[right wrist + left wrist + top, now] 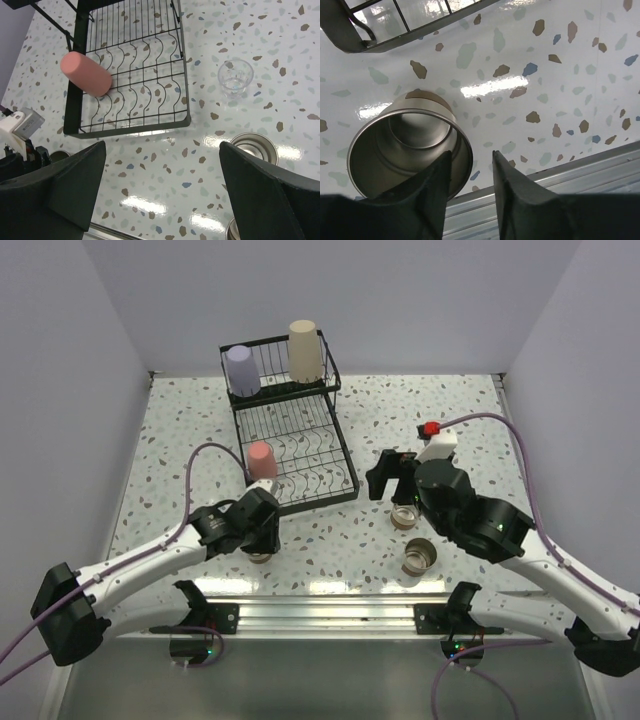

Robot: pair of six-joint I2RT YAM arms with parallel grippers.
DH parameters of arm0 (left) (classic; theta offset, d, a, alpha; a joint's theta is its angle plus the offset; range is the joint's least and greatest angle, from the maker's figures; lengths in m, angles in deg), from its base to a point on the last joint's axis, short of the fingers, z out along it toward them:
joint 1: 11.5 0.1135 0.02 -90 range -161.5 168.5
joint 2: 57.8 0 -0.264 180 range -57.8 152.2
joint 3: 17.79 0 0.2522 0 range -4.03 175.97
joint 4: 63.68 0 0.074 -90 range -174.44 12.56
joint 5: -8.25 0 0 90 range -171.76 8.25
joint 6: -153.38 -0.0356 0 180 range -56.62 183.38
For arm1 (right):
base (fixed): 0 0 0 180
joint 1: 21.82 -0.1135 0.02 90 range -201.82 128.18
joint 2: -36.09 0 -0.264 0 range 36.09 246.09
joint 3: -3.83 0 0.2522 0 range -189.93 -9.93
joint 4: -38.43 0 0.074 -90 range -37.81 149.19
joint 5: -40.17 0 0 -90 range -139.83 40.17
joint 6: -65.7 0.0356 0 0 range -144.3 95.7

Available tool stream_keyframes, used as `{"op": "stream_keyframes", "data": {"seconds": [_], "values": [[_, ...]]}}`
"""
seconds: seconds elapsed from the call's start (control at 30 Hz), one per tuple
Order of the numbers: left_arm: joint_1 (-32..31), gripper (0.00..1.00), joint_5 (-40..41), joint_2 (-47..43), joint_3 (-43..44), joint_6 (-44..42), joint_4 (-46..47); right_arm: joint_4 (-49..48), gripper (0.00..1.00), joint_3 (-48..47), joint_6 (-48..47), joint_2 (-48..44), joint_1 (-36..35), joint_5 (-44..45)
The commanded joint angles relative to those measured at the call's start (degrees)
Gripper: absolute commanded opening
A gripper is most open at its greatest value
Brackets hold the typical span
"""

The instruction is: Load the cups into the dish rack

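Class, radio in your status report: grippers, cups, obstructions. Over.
Left gripper open astride metallic cup rim. Right gripper open, empty. Three cups in dish rack. Nothing blocking.

Bright even light, glare on table (490, 86) (glossy) — soft shadows

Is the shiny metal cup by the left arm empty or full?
Empty: the left wrist view looks into the metal cup and shows only its bare shiny inside.

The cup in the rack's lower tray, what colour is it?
The cup is pink; right wrist view shows it best.
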Motion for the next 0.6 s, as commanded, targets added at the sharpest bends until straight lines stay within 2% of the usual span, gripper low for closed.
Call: {"op": "stream_keyframes", "data": {"seconds": [0.0, 0.23, 0.27, 0.3, 0.4, 0.57], "values": [[-1.1, 0.39, 3.9, 1.9, 0.9, 2.3, 2.8, 1.7, 0.98, 0.6, 0.0, -1.7, -0.2, 2.3], [-1.7, 0.11, 5.5, 3.8, 0.8, 3.3, 3.2, 2.3, 0.98, 1.2, -0.5, -2.3, -0.2, 1.8], [-1.7, 0.03, 5.6, 3.8, 0.8, 3.4, 3.2, 2.3, 0.98, 1.0, -0.6, -2.4, -0.3, 1.8], [-1.7, 0.00, 5.6, 3.8, 0.9, 3.3, 3.1, 2.4, 0.98, 1.0, -0.6, -2.5, -0.2, 1.7], [-1.7, 0.00, 5.8, 4.2, 3.0, 1.8, 2.1, 2.7, 0.98, 0.3, -1.3, -2.3, -0.2, 1.4], [-1.7, 0.00, 1.9, 4.8, 12.3, -1.8, 0.5, 4.4, 0.98, -3.8, -3.3, -1.1, -0.3, 0.6]]}}
